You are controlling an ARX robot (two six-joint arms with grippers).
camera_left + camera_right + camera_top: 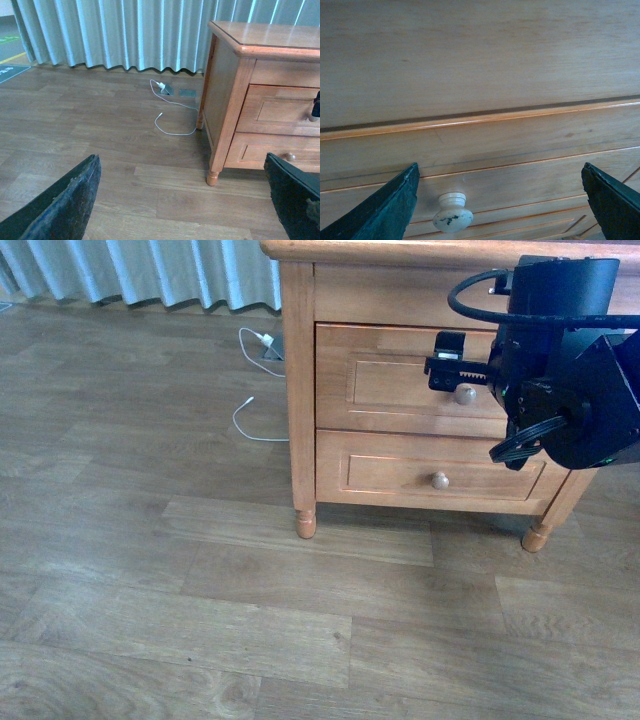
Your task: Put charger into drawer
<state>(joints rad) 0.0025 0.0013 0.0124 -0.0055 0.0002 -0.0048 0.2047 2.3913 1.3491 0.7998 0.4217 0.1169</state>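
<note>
The charger is out of view only in the right wrist view. The drawer (390,380), the upper one of the honey-coloured nightstand (298,390), is shut, and its round knob (465,394) faces me. My right gripper (458,360) hovers open just in front of and slightly above that knob, touching nothing. In the right wrist view the knob (452,214) sits off-centre, near one finger, on the drawer front (530,150), with the right gripper (500,167) spread wide. My left gripper (181,157) is open above bare floor, well short of the nightstand (225,100).
A lower, shallower drawer (390,472) with its own knob (440,480) lies beneath. The charger, a long thin white cable (250,425) with a white plug, trails over the wooden floor left of the nightstand, near the pale curtain (150,270). Turned legs (306,523) hold the nightstand up.
</note>
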